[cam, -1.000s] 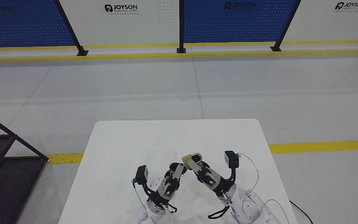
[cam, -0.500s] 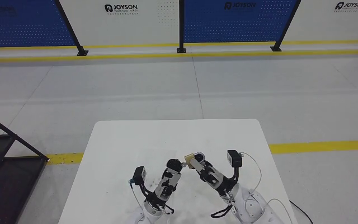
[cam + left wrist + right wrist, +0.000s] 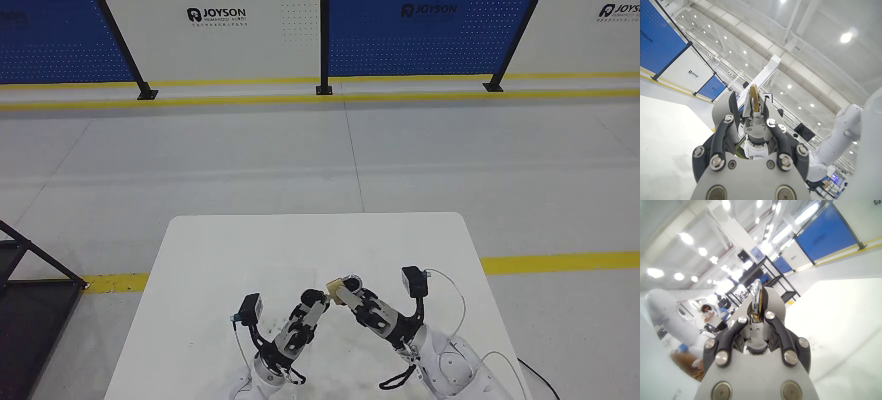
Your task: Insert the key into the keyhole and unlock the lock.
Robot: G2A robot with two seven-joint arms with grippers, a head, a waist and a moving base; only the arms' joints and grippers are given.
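A brass padlock (image 3: 335, 288) with a silver shackle (image 3: 757, 291) is held up above the white table (image 3: 300, 240) near its front edge. My right gripper (image 3: 758, 298) is shut on the padlock's body, shackle end pointing back toward the wrist. My left gripper (image 3: 750, 100) faces it from the other side, a short way off, open with nothing between its fingers. In the left wrist view the padlock (image 3: 754, 98) shows edge-on beyond the fingertips, with a small silver round part on the brass face turned toward that gripper. In the top view the left gripper (image 3: 318, 297) and right gripper (image 3: 348, 292) nearly meet.
Bare white tabletop stretches beyond the grippers to the far edge (image 3: 310, 216). A dark rack (image 3: 25, 265) stands off the table's left side. Grey floor with yellow lines and blue-and-white barrier panels (image 3: 320, 40) lie farther back.
My left gripper drew back a little from the padlock, then came close to it again. The right gripper shifted only slightly, still holding the padlock.
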